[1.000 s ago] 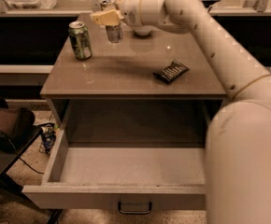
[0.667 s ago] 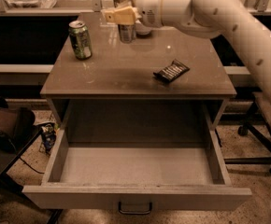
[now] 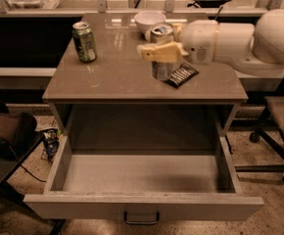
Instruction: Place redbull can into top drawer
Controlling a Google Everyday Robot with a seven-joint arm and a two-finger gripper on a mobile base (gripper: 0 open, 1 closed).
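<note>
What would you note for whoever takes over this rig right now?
Claw: shut on the can, held upright over the right part of the table.
Drawer: pulled open below, nothing visible inside.
Green can: back left on the table, not part of the job.
Done: can gripped, drawer open.
Left: carry the can forward over the drawer, lower it in, release.

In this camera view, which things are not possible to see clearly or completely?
In camera view:
- the gripper, shut on the redbull can: far finger hidden behind can.
- can's label: covered by near finger.
- black packet: left end behind can.
- the arm: cut off by the right edge.
</note>
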